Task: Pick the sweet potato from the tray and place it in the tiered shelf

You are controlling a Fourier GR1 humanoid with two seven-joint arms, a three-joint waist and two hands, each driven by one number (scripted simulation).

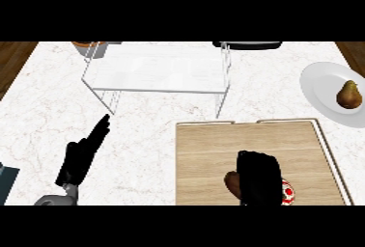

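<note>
Sweet potato (231,182) lies on your wooden tray (214,149), your right hand (258,176) curled over it; beside the tray, your left hand (80,157) rests with fingers straight.

Pear (348,94) on white plate (318,84) at counter's (143,140) right edge; red-and-white object (287,191) on wooden board, partly hidden.

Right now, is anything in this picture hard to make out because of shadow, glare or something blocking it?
In the head view the light is even, with no glare on the marble counter. The white tiered shelf nearly blends into it. The right hand hides most of the sweet potato on the wooden tray and part of a red-and-white object I cannot identify. The pear on its plate shows plainly.
</note>
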